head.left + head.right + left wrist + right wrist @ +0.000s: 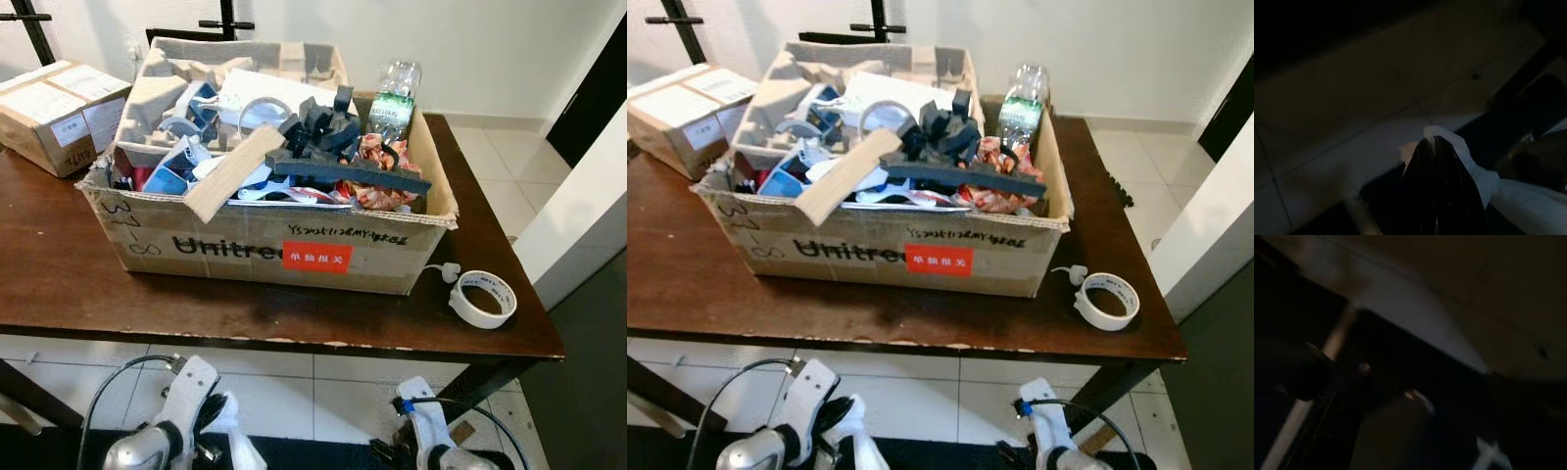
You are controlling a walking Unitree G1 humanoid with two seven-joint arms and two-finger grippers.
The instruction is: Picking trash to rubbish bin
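Observation:
A large open cardboard box marked "Unitree" stands on the brown table, heaped with scraps: black foam pieces, a strip of wood, white and blue plastic, a crumpled red wrapper. A clear plastic bottle stands in its far right corner. My left gripper hangs low, below the table's front edge, shut on a crumpled white tissue; the tissue also shows beside the left arm. My right arm is moving at the lower right.
A roll of white tape lies on the table to the right of the box, near the front right corner. A smaller sealed carton sits at the back left. White floor tiles lie under the table; a white wall stands behind.

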